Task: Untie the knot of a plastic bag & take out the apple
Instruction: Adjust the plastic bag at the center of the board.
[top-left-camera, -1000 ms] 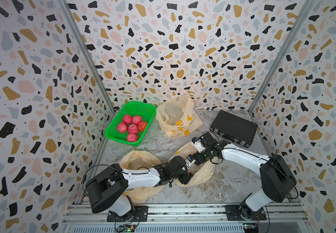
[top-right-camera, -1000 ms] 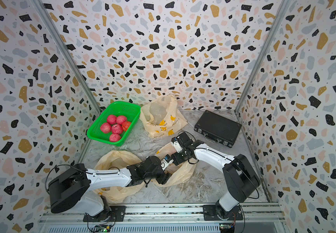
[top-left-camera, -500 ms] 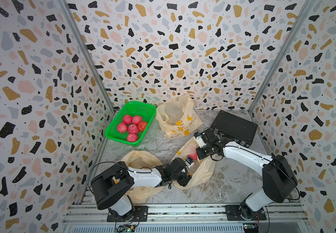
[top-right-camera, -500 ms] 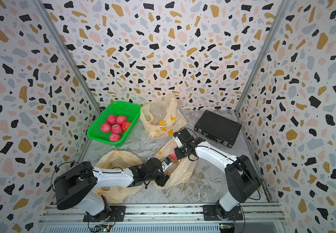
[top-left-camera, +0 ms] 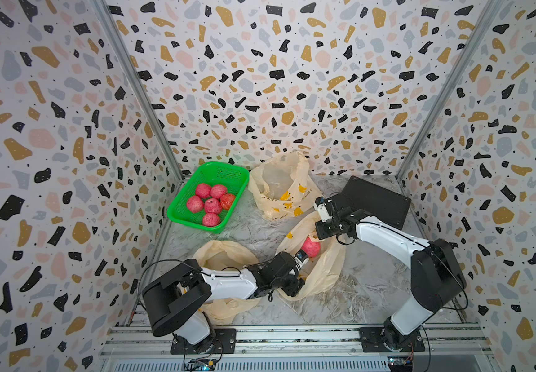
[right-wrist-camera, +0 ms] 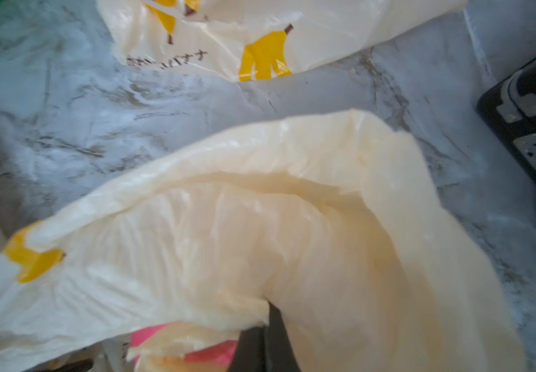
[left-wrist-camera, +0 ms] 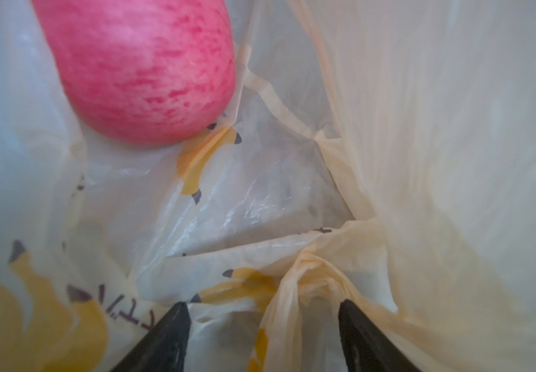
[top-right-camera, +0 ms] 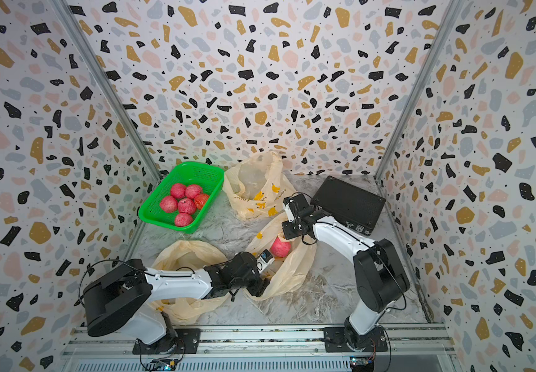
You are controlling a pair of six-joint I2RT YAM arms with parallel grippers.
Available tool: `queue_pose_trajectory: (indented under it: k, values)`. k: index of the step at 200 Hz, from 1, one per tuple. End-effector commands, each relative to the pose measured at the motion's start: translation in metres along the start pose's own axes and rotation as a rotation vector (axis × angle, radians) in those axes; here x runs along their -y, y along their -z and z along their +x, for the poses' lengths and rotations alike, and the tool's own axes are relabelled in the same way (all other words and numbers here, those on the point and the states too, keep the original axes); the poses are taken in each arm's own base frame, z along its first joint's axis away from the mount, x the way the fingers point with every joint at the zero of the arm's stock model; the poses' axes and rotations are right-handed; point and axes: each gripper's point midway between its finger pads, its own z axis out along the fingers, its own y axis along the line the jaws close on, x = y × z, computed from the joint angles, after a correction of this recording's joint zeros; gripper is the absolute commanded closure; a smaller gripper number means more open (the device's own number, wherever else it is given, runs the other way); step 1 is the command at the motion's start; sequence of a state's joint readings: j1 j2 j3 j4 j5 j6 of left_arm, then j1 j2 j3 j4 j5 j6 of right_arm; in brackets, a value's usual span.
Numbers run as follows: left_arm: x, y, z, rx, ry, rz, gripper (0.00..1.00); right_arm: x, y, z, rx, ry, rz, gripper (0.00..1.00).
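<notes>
At ten o'clock on the marble table [top-left-camera: 373, 290] sits a green basket [top-left-camera: 237, 174] holding six pink apples [top-left-camera: 212, 206]. A limp empty bag [top-left-camera: 224, 254] lies at seven o'clock, partly under the left arm, and a banana-print bag [top-left-camera: 279, 190] stands at twelve. At the centre, the left gripper [left-wrist-camera: 261, 310] reaches into the open plastic bag [top-left-camera: 327, 273]. Its fingers [left-wrist-camera: 170, 335] are spread and clamp nothing, with a bunched fold of film loose between them. The apple [top-left-camera: 311, 247] lies inside the bag, just beyond the fingertips at about one o'clock from them in both top views. The right gripper [right-wrist-camera: 271, 319], at one o'clock from the apple, is pinched tight on the bag's rim and holds it raised. A black case [top-left-camera: 376, 201] lies at two o'clock.
</notes>
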State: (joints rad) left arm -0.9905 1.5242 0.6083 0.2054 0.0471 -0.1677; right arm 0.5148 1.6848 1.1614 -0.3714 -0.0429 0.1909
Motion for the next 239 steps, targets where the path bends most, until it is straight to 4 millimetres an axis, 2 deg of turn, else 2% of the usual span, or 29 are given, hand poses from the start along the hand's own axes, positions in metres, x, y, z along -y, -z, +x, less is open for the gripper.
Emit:
queue_pose_trajectory:
  k: [1, 22, 39, 95, 119, 145, 167, 196, 239]
  values:
    - [0.000, 0.006, -0.004, 0.020, -0.016, -0.007, 0.26, 0.023, -0.006, -0.004, 0.041, -0.032, 0.062, 1.00]
    - [0.000, 0.009, -0.006, 0.027, -0.014, -0.009, 0.26, 0.025, -0.018, 0.001, 0.003, -0.024, 0.063, 1.00]
    - [-0.001, 0.012, -0.012, 0.042, -0.013, -0.020, 0.25, 0.023, -0.029, 0.014, -0.028, -0.051, 0.046, 1.00]
    - [-0.009, 0.040, -0.064, 0.217, 0.060, -0.056, 0.00, 0.013, -0.048, 0.041, -0.109, -0.105, -0.018, 1.00]
    - [-0.020, 0.043, -0.079, 0.273, 0.123, -0.074, 0.01, 0.005, -0.044, 0.037, -0.091, -0.125, -0.063, 1.00]
    - [-0.027, 0.025, -0.088, 0.244, 0.076, -0.114, 0.01, -0.004, -0.033, 0.032, -0.071, -0.127, -0.108, 1.00]
    - [-0.040, 0.013, -0.096, 0.244, 0.036, -0.190, 0.01, -0.009, -0.026, 0.035, -0.063, -0.126, -0.132, 1.00]
    - [-0.040, -0.002, -0.111, 0.265, -0.015, -0.182, 0.01, -0.010, -0.024, 0.041, -0.072, -0.119, -0.138, 1.00]
    - [-0.048, -0.025, -0.113, 0.238, -0.039, -0.229, 0.01, -0.013, -0.020, 0.039, -0.063, -0.118, -0.156, 1.00]
